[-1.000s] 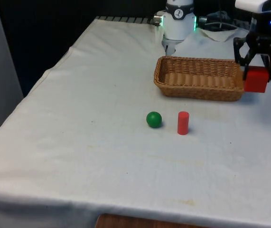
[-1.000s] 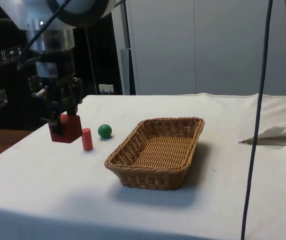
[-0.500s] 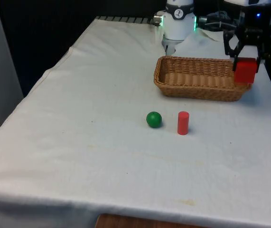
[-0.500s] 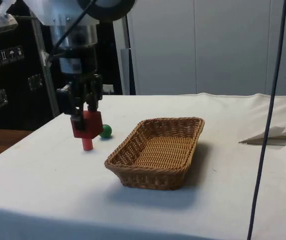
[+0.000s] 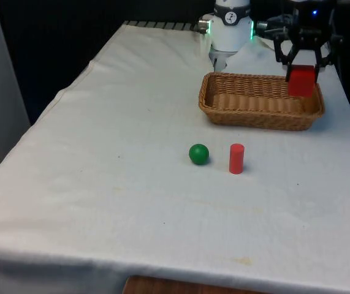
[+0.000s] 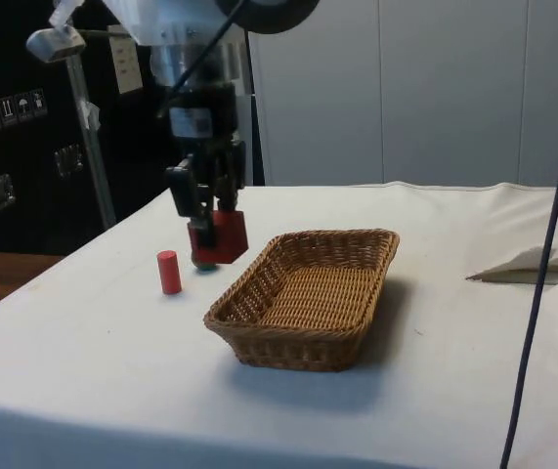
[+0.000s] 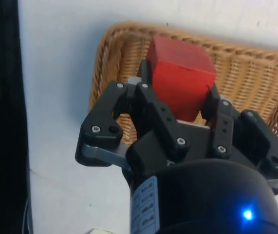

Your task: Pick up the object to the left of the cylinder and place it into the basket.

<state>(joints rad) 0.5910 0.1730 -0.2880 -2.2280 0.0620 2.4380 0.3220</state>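
My gripper (image 5: 301, 66) is shut on a red cube (image 5: 301, 81), held in the air over the end of the wicker basket (image 5: 257, 113) on the front view's right. From the side the red cube (image 6: 219, 237) hangs just above the basket's (image 6: 298, 337) near corner, under the gripper (image 6: 207, 200). Seen from the wrist, the cube (image 7: 180, 78) sits between the fingers (image 7: 148, 95) over the basket's woven floor (image 7: 246, 83). A red cylinder (image 5: 236, 158) stands upright on the cloth, with a green ball (image 5: 198, 154) just to its left in the front view.
The cylinder (image 6: 168, 272) stands on the open cloth in front of the basket, apart from it. A crumpled white sheet (image 6: 537, 262) lies on the table beyond the basket. The table's edge on the front view's right runs close to the basket's end.
The gripper has carried the red cube from beyond the basket's right end in the front view, back and leftward, to over the basket's end. The ball and cylinder have not moved.
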